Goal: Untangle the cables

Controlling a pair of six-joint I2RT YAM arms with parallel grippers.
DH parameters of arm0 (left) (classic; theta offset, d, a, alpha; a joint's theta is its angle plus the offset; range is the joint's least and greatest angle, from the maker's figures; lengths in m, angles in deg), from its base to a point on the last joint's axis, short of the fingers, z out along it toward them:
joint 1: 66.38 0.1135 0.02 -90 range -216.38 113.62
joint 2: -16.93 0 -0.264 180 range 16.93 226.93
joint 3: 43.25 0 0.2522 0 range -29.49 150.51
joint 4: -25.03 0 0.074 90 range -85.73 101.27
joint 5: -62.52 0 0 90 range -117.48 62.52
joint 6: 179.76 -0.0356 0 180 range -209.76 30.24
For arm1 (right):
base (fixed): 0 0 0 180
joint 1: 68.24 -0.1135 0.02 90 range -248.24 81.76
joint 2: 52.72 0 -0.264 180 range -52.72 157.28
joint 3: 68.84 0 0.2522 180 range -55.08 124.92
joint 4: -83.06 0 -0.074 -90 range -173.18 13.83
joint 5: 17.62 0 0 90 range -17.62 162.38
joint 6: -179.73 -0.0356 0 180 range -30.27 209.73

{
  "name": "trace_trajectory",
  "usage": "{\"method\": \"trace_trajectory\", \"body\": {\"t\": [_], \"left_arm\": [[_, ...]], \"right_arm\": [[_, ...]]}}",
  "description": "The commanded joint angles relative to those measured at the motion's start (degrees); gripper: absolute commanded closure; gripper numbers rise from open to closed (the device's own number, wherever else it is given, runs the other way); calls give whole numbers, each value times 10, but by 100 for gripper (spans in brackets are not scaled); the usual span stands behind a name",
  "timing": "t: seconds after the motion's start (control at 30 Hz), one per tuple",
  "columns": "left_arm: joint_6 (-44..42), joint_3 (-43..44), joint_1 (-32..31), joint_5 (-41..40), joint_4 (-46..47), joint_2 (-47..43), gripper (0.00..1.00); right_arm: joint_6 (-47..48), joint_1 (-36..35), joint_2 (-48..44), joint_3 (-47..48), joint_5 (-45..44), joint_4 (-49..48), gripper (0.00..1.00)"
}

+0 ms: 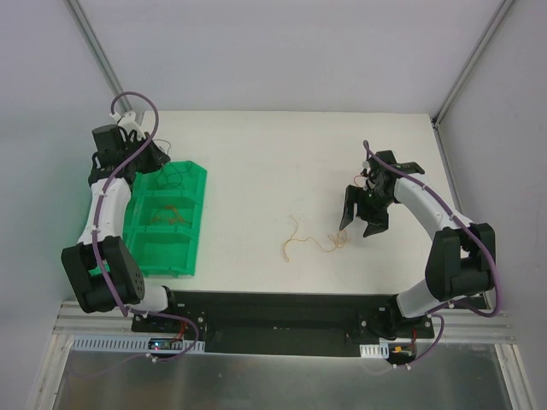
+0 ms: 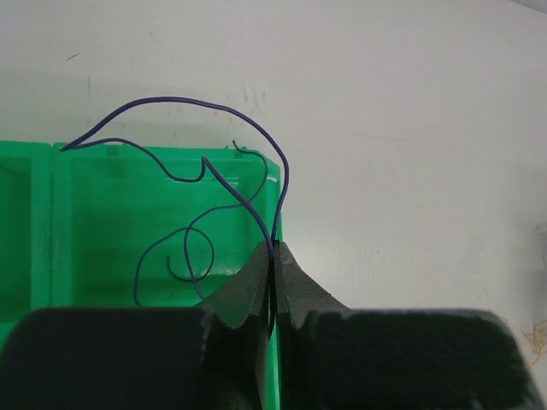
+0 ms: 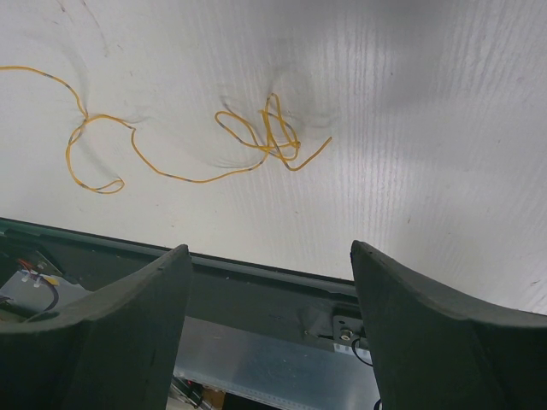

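My left gripper [image 1: 161,162] hangs over the far compartment of the green tray [image 1: 162,252] and is shut on a thin dark wire [image 1: 177,177]. In the left wrist view the fingertips [image 2: 273,253] pinch that dark purple-black wire [image 2: 184,100], which arcs and loops over the tray [image 2: 94,213]. An orange-copper wire [image 1: 171,215] lies in the tray's middle compartment. A cream-yellow wire [image 1: 297,235] lies on the table, with a small knot [image 1: 339,242] at its right end. My right gripper [image 1: 361,220] is open and empty just right of and above the knot. In the right wrist view the wire [image 3: 179,179] and knot [image 3: 275,141] lie beyond my open jaws [image 3: 269,256].
The white table is walled at the back and sides. The black base rail [image 1: 273,307] runs along the near edge and shows in the right wrist view [image 3: 256,286]. A bit of the yellow wire shows at the right edge of the left wrist view [image 2: 538,333].
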Motion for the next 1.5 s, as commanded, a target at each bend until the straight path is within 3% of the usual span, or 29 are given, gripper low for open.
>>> {"method": "trace_trajectory", "body": {"t": [0.0,0.23,0.5,0.8,1.07,1.17,1.3,1.47], "left_arm": [[-17,-15,6,-63,-11,-9,100],[-6,27,6,-107,-94,43,100],[57,90,-4,-88,-124,145,100],[144,184,-10,-123,-166,265,100],[183,199,-23,-174,-205,285,100],[186,194,-25,-185,-224,269,88],[185,183,-27,-158,-238,226,57],[165,174,-27,-138,-240,164,43]], "right_arm": [[3,1,-4,1,8,4,23],[1,1,-6,-1,8,4,23],[1,1,-7,-2,9,4,23],[2,1,-9,-4,5,5,23],[2,1,-4,-3,8,4,23],[2,1,-1,-2,10,3,23],[1,1,1,2,12,3,23],[2,1,1,4,15,0,23]]}}
